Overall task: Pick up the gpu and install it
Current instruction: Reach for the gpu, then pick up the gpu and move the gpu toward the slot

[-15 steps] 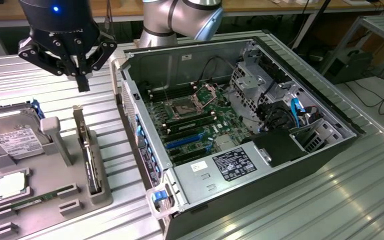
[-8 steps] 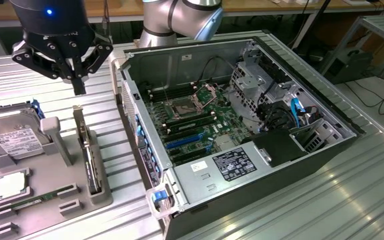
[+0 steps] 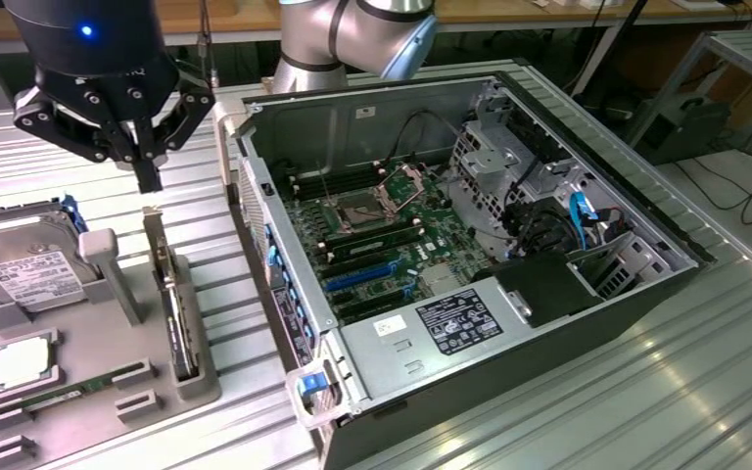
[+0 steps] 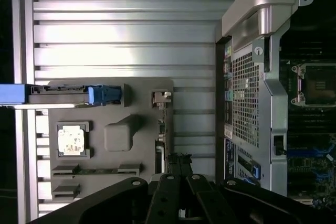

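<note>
**Gripper poised over the gpu in its tray**

Exterior view: gripper (image 3: 150,181) on a black wrist, hanging over the worktop (image 3: 611,392) at the exterior view's left, fingers clenched together and grasping nothing. Just below the fingertips, apart from them, the gpu (image 3: 177,304) — standing on edge in a slot of a grey tray (image 3: 141,338), along the tray's edge nearest the case (image 3: 350,127), not yet lifted. Fingertips above the gpu's end nearer the arm (image 3: 350,39).

Elsewhere on the tray, away from the case:
- hard drive (image 3: 23,276), white label up, at the tray's corner toward the worktop's edge at the exterior view's left;
- CPU (image 3: 23,364), flat in a square recess, near the drive;
- RAM (image 3: 75,392), a narrow green stick lying in a slot beside the CPU.

Case lying on its side in the middle of the worktop, open face up, just beside the tray. Inside, the motherboard (image 3: 390,245), with an empty socket and blue slots in plain sight.

Wrist view: looking straight down past the gripper (image 4: 178,161), fingers together. Seen edge-on, the gpu (image 4: 160,129) as a thin line with its silver bracket at one end, on the tray (image 4: 142,93) edge facing the case (image 4: 244,103). Also visible: the hard drive (image 4: 68,94) behind blue tabs, the CPU (image 4: 71,140), the RAM (image 4: 97,170), the motherboard (image 4: 315,124), and the ribbed worktop (image 4: 121,40).
</note>
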Motion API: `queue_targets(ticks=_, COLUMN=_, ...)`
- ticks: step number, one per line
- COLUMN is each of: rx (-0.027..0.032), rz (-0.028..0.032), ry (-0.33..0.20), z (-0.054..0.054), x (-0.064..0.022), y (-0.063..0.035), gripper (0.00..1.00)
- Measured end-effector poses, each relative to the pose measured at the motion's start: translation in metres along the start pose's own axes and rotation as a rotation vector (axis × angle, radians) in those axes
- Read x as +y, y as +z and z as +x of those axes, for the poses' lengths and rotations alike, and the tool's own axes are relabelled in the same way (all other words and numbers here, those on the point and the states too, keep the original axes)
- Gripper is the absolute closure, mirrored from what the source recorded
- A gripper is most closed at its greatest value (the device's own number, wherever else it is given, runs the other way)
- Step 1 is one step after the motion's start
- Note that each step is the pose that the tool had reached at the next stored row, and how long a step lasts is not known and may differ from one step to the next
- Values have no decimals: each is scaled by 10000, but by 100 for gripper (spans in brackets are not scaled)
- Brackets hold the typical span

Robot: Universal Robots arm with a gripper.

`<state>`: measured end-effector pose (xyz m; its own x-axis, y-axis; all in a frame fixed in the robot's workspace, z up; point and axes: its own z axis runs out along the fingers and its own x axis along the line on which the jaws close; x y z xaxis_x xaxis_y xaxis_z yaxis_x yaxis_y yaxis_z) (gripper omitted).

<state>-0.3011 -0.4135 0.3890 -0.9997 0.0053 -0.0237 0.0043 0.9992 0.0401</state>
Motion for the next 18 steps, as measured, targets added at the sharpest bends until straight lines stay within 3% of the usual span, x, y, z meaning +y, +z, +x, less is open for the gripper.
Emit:
queue_targets(ticks=8, rx=1, rz=-1, ry=-29, z=44, x=-64, y=5, gripper=89)
queue_targets(ticks=18, rx=1, rz=-1, ry=-31, z=44, x=-65, y=5, gripper=89)
